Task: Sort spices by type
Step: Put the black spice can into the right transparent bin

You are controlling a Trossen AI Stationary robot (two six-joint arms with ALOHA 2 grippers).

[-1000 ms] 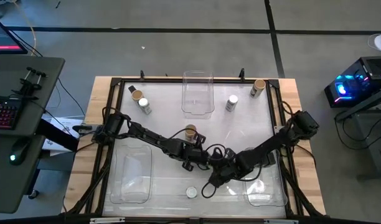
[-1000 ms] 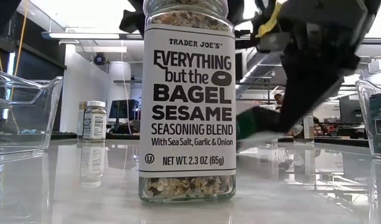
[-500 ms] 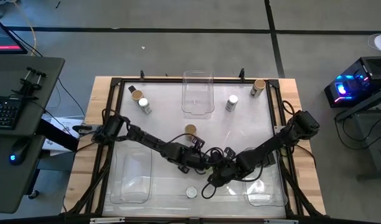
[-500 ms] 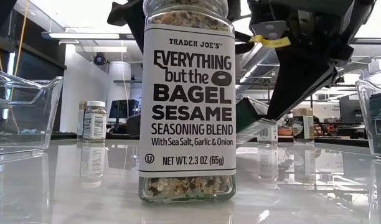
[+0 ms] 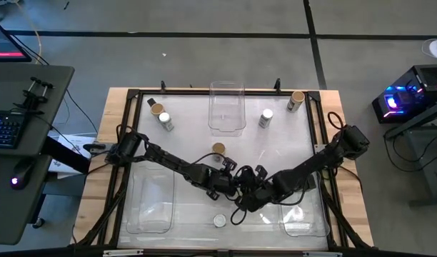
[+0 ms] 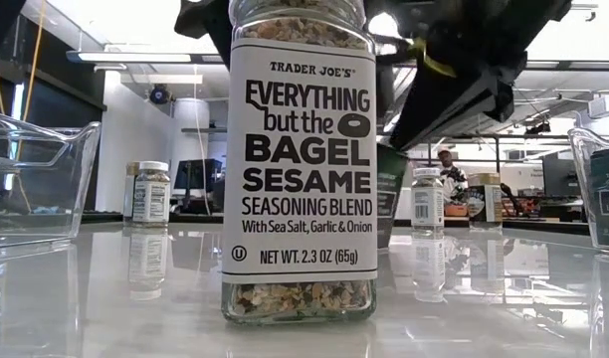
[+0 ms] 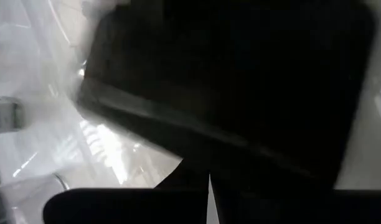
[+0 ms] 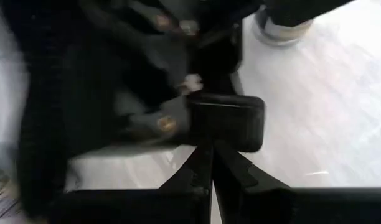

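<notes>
My left gripper (image 5: 230, 183) and my right gripper (image 5: 246, 193) meet at the table's middle, both shut. A small black box (image 6: 392, 199) stands upright between them, behind the near white-lidded bagel seasoning jar (image 6: 300, 159). In the right wrist view the box (image 8: 231, 121) lies just past my right fingertips, with the left gripper beyond it. A tan-lidded jar (image 5: 218, 149) stands just beyond the grippers. More jars stand near the far corners (image 5: 163, 120) (image 5: 265, 116) (image 5: 297, 98). My right gripper has its shut fingertips (image 8: 203, 163) against the box's nearest edge (image 8: 225, 148), coming slanting down from the table's right. The box stands upright, its lower end hidden behind the bagel jar. My left gripper is close beside the box; I cannot tell whether it touches it.
Clear plastic bins sit at the far middle (image 5: 227, 107), near left (image 5: 148, 200) and near right (image 5: 304, 214). The bagel jar (image 5: 219, 220) stands by the near edge. A black frame (image 5: 133, 93) rims the table. Both arms cross the middle.
The black box has tipped from a slant to upright and shifted toward the table's left. My right gripper has risen and edged toward the left gripper. My left gripper has barely moved.
</notes>
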